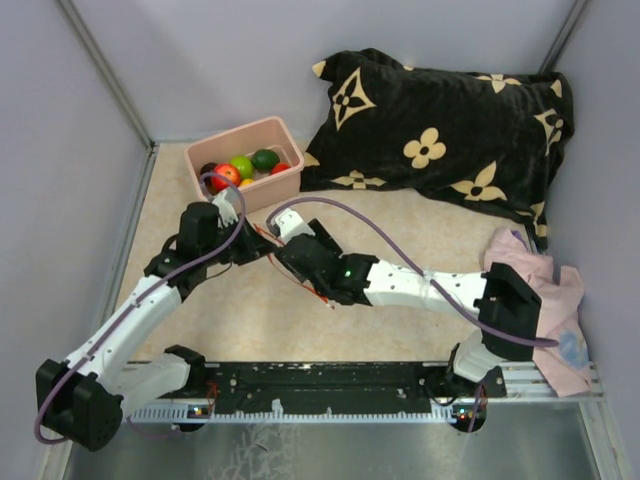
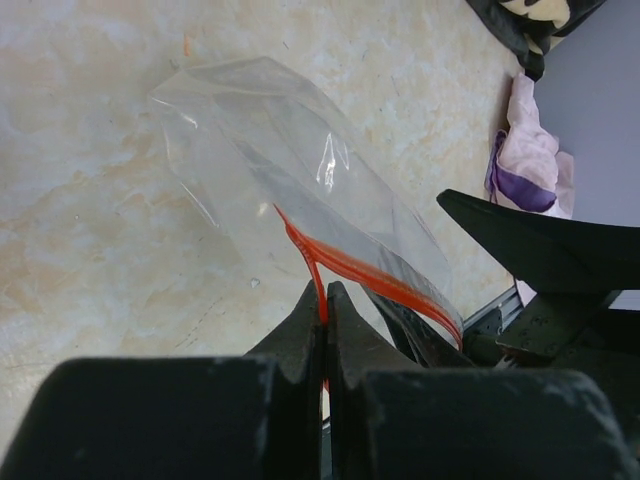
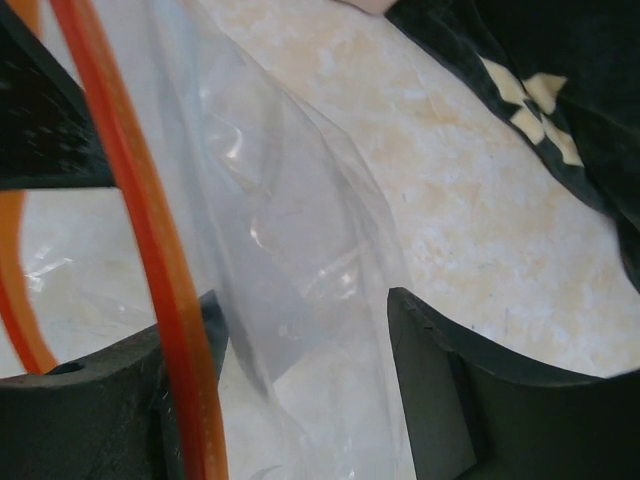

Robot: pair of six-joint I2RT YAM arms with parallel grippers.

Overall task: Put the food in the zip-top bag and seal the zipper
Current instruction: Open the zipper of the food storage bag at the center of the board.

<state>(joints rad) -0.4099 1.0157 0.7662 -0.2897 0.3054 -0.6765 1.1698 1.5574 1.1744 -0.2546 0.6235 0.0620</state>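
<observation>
Zip-top bag (image 2: 300, 190) was clear, thin, crinkly film w/ shiny creases, lifted at its mouth over the beige marbled table (image 2: 90, 250), btwn the two arms. L gripper (image 2: 325, 308) was clenched tight on the zipper (image 2: 370, 272), a thin red-orange strip w/ its two sides parted. R gripper (image 3: 305, 315) stood spread wide, black fingers either side of the film, not pinching. Only the top view showed the food (image 1: 245, 165): round, glossy red, green and orange pieces in a pink plastic bin (image 1: 262, 127), apart from the bag, beside a black plush cushion (image 1: 440, 130) w/ cream flowers. The film itself read clearly only in the wrist views.
</observation>
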